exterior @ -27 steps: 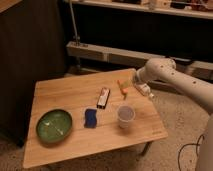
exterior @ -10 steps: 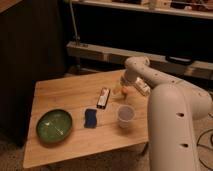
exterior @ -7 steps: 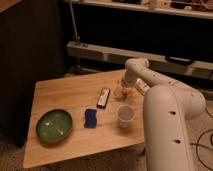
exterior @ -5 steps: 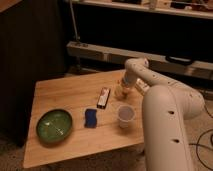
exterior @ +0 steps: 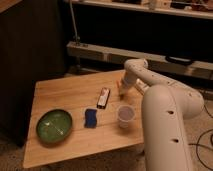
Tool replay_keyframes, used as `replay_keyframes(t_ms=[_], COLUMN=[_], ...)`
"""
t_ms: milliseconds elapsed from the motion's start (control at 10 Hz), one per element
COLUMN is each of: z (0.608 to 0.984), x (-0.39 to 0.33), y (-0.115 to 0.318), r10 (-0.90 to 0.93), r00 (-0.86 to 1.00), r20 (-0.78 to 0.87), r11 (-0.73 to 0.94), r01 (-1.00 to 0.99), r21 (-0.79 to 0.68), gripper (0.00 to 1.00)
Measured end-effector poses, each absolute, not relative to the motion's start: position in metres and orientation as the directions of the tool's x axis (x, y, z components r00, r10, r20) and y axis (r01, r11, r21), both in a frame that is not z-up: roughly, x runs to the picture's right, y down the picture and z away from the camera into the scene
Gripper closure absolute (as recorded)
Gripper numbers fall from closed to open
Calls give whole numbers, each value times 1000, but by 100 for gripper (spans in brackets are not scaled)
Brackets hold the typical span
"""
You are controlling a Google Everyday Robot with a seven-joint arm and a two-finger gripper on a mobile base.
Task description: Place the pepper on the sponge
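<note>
The pepper [exterior: 118, 84] shows as a small orange sliver on the far right part of the wooden table [exterior: 65, 95]. My gripper [exterior: 122, 90] is down at the pepper, right against it, and covers most of it. The arm bends over from the right and fills the lower right of the view. The sponge [exterior: 90, 118], dark blue and flat, lies near the middle of the table, well to the left and nearer than the gripper.
A dark bar with a pale stripe [exterior: 103, 98] lies between pepper and sponge. A translucent cup [exterior: 125, 116] stands right of the sponge, next to my arm. A round green plate [exterior: 54, 125] sits front left. Dark shelving stands behind the table.
The arm has swung in from the right and come down over the pepper. In the last second the gripper has sunk slightly closer to it. Nothing on the table has shifted.
</note>
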State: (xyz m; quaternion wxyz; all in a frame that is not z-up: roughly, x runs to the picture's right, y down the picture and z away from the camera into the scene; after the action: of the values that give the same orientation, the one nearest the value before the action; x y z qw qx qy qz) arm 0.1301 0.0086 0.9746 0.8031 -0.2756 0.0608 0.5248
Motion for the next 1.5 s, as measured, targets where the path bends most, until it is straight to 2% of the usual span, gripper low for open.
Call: replay_keyframes(t_ms=[200, 400, 700, 1000, 1200, 1500], z=[941, 889, 826, 783, 763, 758], x=[127, 125, 103, 59, 36, 31], y=[-5, -21, -14, 38, 58, 63], r10=[817, 813, 761, 684, 653, 645], r00=[445, 466, 546, 647, 690, 701], r20=[-367, -350, -352, -338, -313, -304], r11=[308, 332, 386, 445, 462, 467], r01=[-874, -864, -816, -736, -690, -677], r21=[-375, -380, -431, -510, -557, -570], gripper=[100, 100, 100, 100, 100, 100])
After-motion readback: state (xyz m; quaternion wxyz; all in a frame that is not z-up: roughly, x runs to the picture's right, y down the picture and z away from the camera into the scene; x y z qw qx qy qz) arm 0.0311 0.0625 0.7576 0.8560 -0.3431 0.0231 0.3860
